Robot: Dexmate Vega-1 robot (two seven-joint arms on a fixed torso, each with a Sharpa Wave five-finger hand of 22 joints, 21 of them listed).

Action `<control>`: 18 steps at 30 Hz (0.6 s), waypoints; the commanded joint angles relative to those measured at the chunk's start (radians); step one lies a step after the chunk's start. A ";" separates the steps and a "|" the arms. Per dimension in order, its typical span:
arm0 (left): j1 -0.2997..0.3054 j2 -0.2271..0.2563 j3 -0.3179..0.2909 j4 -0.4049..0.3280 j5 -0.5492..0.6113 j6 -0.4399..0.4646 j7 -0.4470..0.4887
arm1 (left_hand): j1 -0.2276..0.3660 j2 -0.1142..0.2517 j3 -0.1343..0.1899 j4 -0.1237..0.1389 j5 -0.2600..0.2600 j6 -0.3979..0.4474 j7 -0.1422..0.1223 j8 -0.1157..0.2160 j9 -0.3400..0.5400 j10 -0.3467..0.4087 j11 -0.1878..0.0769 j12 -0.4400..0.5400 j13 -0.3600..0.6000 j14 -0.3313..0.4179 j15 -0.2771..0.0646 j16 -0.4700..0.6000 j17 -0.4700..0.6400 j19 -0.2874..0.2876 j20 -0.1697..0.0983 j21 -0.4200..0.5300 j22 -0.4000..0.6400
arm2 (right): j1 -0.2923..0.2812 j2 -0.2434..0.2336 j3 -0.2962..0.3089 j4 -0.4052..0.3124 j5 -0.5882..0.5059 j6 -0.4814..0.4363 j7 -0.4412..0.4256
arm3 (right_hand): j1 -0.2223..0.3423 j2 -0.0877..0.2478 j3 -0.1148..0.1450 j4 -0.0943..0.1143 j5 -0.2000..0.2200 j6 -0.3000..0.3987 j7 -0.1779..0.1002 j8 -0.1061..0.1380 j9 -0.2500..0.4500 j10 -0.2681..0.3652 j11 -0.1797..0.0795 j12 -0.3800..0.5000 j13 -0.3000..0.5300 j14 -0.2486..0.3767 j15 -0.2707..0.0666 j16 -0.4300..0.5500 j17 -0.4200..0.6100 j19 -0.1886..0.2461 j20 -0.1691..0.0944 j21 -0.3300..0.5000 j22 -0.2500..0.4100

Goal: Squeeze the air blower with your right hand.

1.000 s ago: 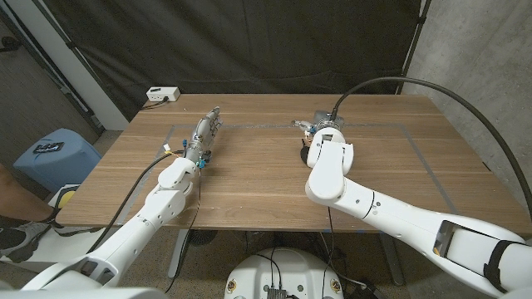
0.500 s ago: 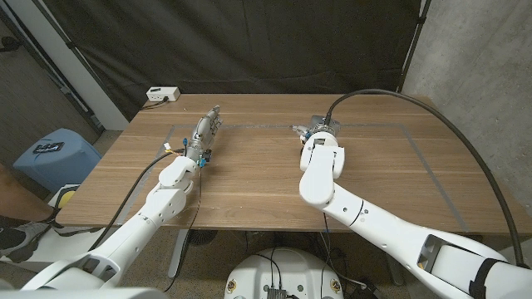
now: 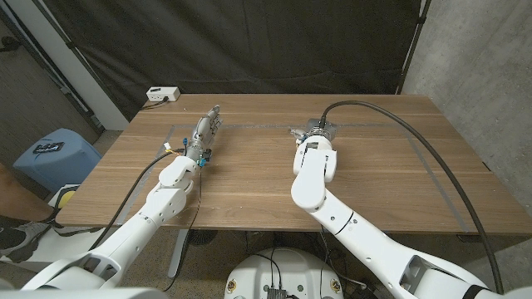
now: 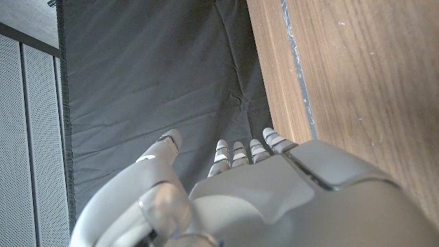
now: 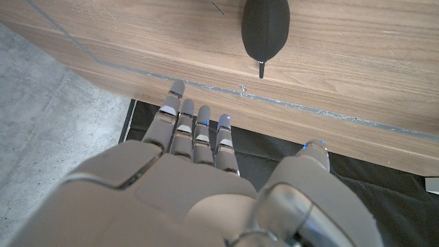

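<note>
The air blower (image 5: 266,26), a black rubber bulb with a thin nozzle, lies on the wooden table (image 5: 357,62) in the right wrist view. My right hand (image 5: 199,171) is apart from it, fingers straight and thumb spread, holding nothing. In the head view the right hand (image 3: 315,129) sits at the back middle of the table, mostly covered by its own forearm. My left hand (image 3: 204,133) is at the back left of the table with fingers stretched out and nothing in it; the left wrist view shows its fingers (image 4: 240,151) straight.
A white power box (image 3: 162,95) sits at the table's back left corner. Grey tape lines (image 3: 432,166) mark the tabletop. A blue bin (image 3: 51,155) stands on the floor to the left. A thick black cable (image 3: 416,133) arcs over the table's right half.
My right forearm has swung to the left and the hand has shifted a little left with it. The left arm has stayed still.
</note>
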 commanded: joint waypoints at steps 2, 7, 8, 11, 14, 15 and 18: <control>-0.012 -0.004 0.000 0.019 -0.008 -0.002 -0.017 | 0.012 -0.001 0.002 -0.002 0.004 0.009 0.001 -0.004 0.005 0.003 -0.002 0.002 0.003 -0.004 0.004 0.004 0.002 0.007 0.007 -0.003 0.005 | -0.089 0.117 0.092 0.043 -0.102 0.102 -0.044 | 0.018 0.002 -0.007 0.000 0.001 0.014 0.065 0.002 0.011 -0.001 0.002 0.007 0.008 0.015 -0.001 -0.003 0.007 -0.007 0.000 -0.003 0.005; -0.013 -0.005 0.000 0.021 -0.010 0.000 -0.021 | 0.012 -0.001 0.002 -0.002 0.004 0.008 0.001 -0.004 0.005 0.003 -0.001 0.002 0.003 -0.004 0.004 0.003 0.002 0.007 0.007 -0.004 0.005 | -0.103 0.137 0.107 0.052 -0.111 0.114 -0.060 | 0.028 0.000 -0.008 -0.002 0.000 0.019 0.065 0.002 0.020 -0.002 0.002 0.008 0.014 0.017 -0.001 -0.003 0.012 -0.006 0.000 -0.002 0.005; -0.014 -0.005 0.000 0.022 -0.010 -0.001 -0.021 | 0.012 -0.001 0.002 -0.002 0.004 0.008 0.001 -0.004 0.005 0.003 -0.001 0.001 0.003 -0.004 0.004 0.003 0.002 0.007 0.007 -0.004 0.005 | -0.106 0.140 0.108 0.054 -0.115 0.116 -0.064 | 0.029 0.000 -0.008 -0.002 0.000 0.020 0.065 0.002 0.021 -0.002 0.002 0.008 0.014 0.017 -0.001 -0.003 0.012 -0.006 0.000 -0.002 0.005; -0.014 -0.008 -0.001 0.024 -0.013 -0.002 -0.022 | 0.012 -0.001 0.002 -0.002 0.004 0.009 0.001 -0.004 0.005 0.003 0.000 0.001 0.003 -0.004 0.004 0.004 0.002 0.007 0.007 -0.004 0.005 | -0.112 0.149 0.113 0.059 -0.122 0.123 -0.063 | 0.032 0.001 -0.008 -0.003 -0.001 0.021 0.065 0.002 0.024 -0.002 0.002 0.008 0.016 0.018 -0.001 -0.003 0.014 -0.004 0.000 -0.002 0.005; -0.014 -0.009 -0.001 0.026 -0.013 -0.003 -0.022 | 0.012 -0.001 0.002 -0.002 0.004 0.008 0.001 -0.004 0.005 0.003 0.000 0.001 0.003 -0.004 0.004 0.004 0.002 0.007 0.007 -0.004 0.005 | -0.116 0.159 0.115 0.067 -0.124 0.123 -0.078 | 0.035 0.000 -0.009 -0.003 -0.001 0.024 0.065 0.002 0.029 -0.003 0.001 0.009 0.019 0.019 -0.001 -0.003 0.016 -0.003 0.000 -0.002 0.005; -0.014 -0.009 -0.001 0.026 -0.014 -0.002 -0.022 | 0.012 -0.001 0.002 -0.002 0.004 0.008 0.000 -0.004 0.005 0.003 0.000 0.001 0.003 -0.004 0.004 0.004 0.002 0.007 0.007 -0.004 0.005 | -0.117 0.162 0.115 0.070 -0.126 0.121 -0.084 | 0.038 0.000 -0.009 -0.004 -0.001 0.025 0.065 0.002 0.031 -0.004 0.001 0.009 0.021 0.020 -0.001 -0.003 0.017 -0.002 0.000 -0.002 0.005; -0.013 -0.009 -0.001 0.027 -0.015 -0.002 -0.024 | 0.012 -0.001 0.002 -0.002 0.004 0.008 0.000 -0.004 0.005 0.003 -0.002 0.001 0.003 -0.004 0.005 0.003 0.002 0.008 0.007 -0.004 0.005 | -0.120 0.170 0.117 0.077 -0.131 0.122 -0.087 | 0.041 0.002 -0.009 -0.003 -0.004 0.030 0.065 0.002 0.039 -0.004 0.001 0.012 0.027 0.023 -0.001 -0.003 0.022 0.001 0.000 -0.002 0.005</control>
